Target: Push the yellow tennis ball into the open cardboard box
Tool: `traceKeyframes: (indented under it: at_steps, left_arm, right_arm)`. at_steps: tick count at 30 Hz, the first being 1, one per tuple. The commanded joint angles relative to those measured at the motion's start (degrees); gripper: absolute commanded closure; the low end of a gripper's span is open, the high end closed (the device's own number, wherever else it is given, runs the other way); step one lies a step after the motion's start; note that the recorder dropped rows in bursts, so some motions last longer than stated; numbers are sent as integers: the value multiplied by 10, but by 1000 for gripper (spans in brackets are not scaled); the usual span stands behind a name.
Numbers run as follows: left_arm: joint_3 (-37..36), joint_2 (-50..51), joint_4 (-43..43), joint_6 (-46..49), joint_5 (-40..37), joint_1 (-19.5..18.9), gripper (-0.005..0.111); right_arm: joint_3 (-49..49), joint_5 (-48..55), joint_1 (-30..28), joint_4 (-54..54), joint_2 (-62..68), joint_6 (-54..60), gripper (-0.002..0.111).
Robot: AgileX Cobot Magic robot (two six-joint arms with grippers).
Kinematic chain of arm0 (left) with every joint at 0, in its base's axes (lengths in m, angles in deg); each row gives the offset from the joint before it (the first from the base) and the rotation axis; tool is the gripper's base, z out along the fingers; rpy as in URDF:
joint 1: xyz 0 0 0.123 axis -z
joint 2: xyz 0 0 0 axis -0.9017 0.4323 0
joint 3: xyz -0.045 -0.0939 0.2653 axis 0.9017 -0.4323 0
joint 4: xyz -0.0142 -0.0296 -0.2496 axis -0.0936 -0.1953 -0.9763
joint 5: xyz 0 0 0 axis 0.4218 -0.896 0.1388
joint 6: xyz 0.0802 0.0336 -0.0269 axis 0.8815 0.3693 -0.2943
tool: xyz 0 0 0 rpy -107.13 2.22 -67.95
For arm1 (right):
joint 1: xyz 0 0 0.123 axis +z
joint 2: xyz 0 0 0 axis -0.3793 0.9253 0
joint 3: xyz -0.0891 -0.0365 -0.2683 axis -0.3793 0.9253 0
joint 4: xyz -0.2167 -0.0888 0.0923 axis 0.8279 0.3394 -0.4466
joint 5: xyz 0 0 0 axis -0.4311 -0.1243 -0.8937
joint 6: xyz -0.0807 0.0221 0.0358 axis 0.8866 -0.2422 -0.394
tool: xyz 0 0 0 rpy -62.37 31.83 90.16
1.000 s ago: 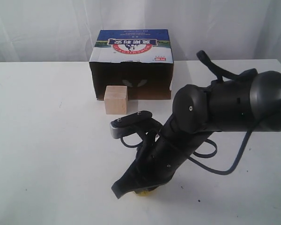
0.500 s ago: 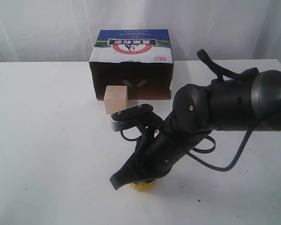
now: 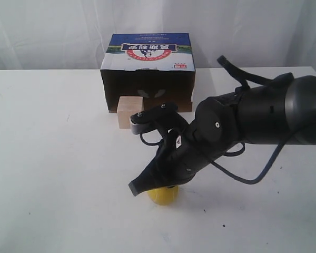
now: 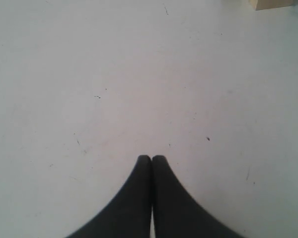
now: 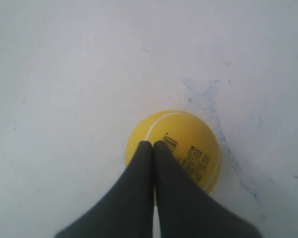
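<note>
— At the far edge of the table (image 3: 52, 158), what's in the container?
— I see one open cardboard box (image 3: 147, 58), its mouth facing the near edge and its interior dark. One wooden cube (image 3: 128, 112) stands outside the mouth, at the end nearer the table's left edge.
— And the ball?
— One yellow tennis ball (image 3: 164, 196), toward the near edge, well apart from the box. My right gripper (image 5: 152, 144) has its fingers pressed together, laid over the ball. My left gripper (image 4: 151, 158), likewise pressed together, hangs over bare table.
— Any change?
— Ball and right gripper have crept toward the box since half a second ago.
</note>
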Motion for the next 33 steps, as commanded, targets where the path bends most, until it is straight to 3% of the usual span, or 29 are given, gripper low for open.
traceKeyframes:
  at_steps: [1,27,33]
  left_arm:
    - [-2,-2,-5,-3,-12,-2,107]
    - [-2,-2,-5,-3,-12,-2,107]
    - [-2,-2,-5,-3,-12,-2,107]
  right_arm:
    - [8,6,-6,29,9,-11,108]
    - [-38,-25,-6,27,-24,-31,108]
    - [-38,81,-4,3,-23,-36,108]
